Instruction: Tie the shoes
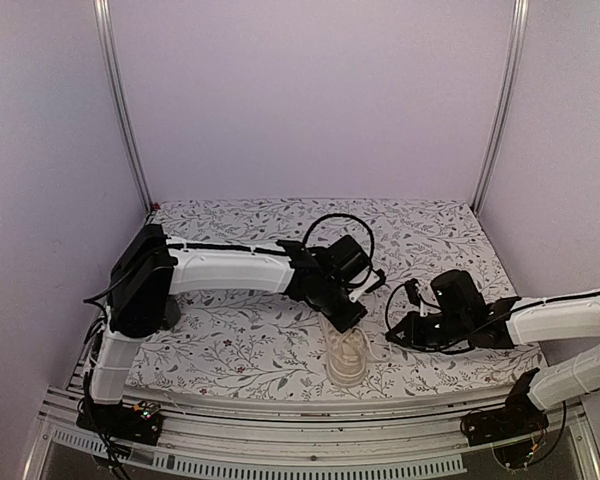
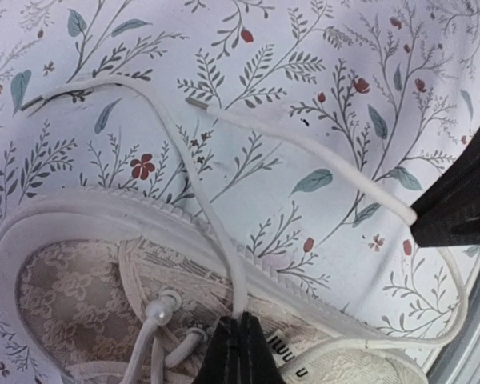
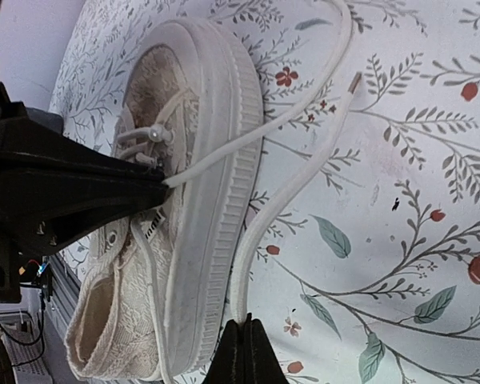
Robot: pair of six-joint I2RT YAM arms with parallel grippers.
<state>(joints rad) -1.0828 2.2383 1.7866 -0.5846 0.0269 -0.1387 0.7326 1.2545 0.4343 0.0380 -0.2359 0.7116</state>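
The cream lace-patterned shoe [image 1: 347, 358] lies near the table's front edge, between the two arms. In the left wrist view the shoe [image 2: 80, 280] fills the lower left, and my left gripper [image 2: 240, 320] is shut on one pale lace [image 2: 212, 232] just above the eyelets. That lace trails away over the sole onto the cloth. In the right wrist view my right gripper [image 3: 244, 322] is shut on the other lace [image 3: 284, 200], beside the shoe's [image 3: 216, 176] ribbed sole. Its aglet end lies loose on the cloth. From above, the left gripper [image 1: 348, 318] sits over the shoe and the right gripper [image 1: 392, 335] just right of it.
A floral cloth [image 1: 240, 340] covers the table. Pale walls and metal posts [image 1: 120, 110] enclose the back and sides. A slotted metal rail [image 1: 280, 455] runs along the front edge. Black cables [image 1: 330, 225] loop above the left wrist.
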